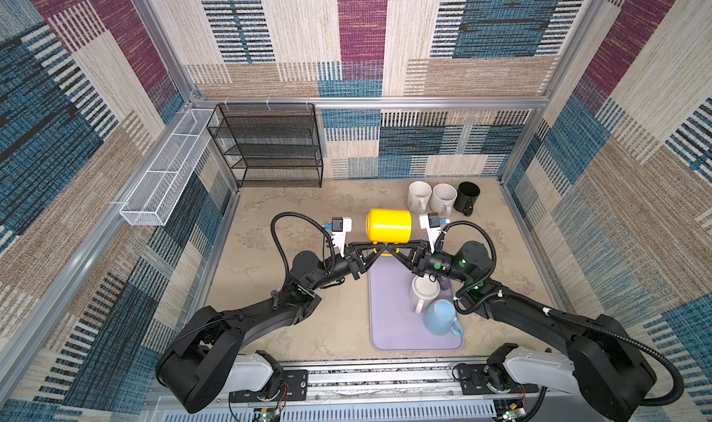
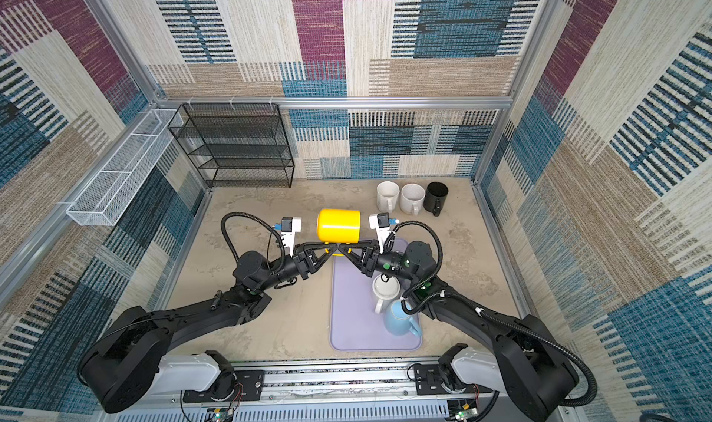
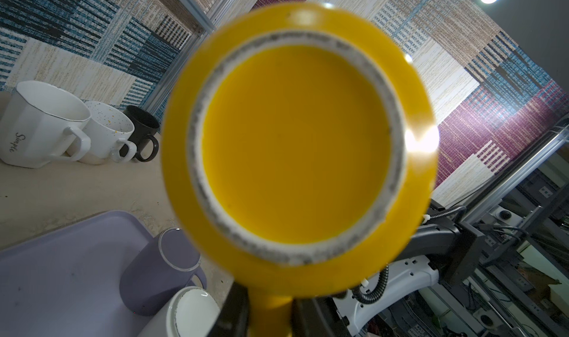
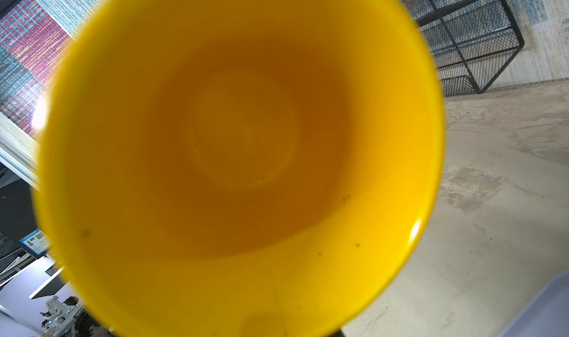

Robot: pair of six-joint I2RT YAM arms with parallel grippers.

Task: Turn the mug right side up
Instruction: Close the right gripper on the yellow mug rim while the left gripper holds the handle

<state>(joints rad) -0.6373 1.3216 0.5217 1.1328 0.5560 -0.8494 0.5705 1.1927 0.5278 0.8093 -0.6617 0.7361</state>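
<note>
yellow mug [image 1: 388, 225], count one. It is held off the table [image 1: 269, 246] on its side above the far end of the tray. The base faces 9 o'clock and fills the left wrist view; the mouth faces 3 o'clock and fills the right wrist view. Its handle [image 3: 271, 314] points to 6 o'clock.

Listed near to far, clock directions read from both top views with 12 o'clock at the back wall.

1. Tray [image 1: 389, 323], lilac, count one, at 6 o'clock of the yellow mug. It carries three mugs, all on its 3 o'clock side:
   - blue mug [image 1: 441, 316], nearest
   - white mug [image 1: 424, 291], behind it
   - lilac mug [image 3: 160, 271], farthest, largely hidden under the right arm from above
   The white and lilac ones show base-up in the left wrist view.

2. Grippers, count two.
   - The left gripper [image 1: 376, 249] reaches in from 8 o'clock. Its dark fingers [image 3: 235, 312] are pinched on the handle.
   - The right gripper [image 1: 392, 250] reaches in from 4 o'clock, with its jaws pressed together on the same handle.
   The tips meet just at 6 o'clock of the mug body.

3. Upright mugs, count three, in a row at 1 o'clock near the back wall:
   - lettered white mug [image 1: 419, 196]
   - speckled mug [image 1: 443, 198]
   - black mug [image 1: 468, 196]

4. Black mesh rack [image 1: 269, 146], count one, at 11 o'clock against the back wall.

5. White mesh basket [image 1: 162, 177], count one, on the 9 o'clock wall.

Mugs in total: seven.
</note>
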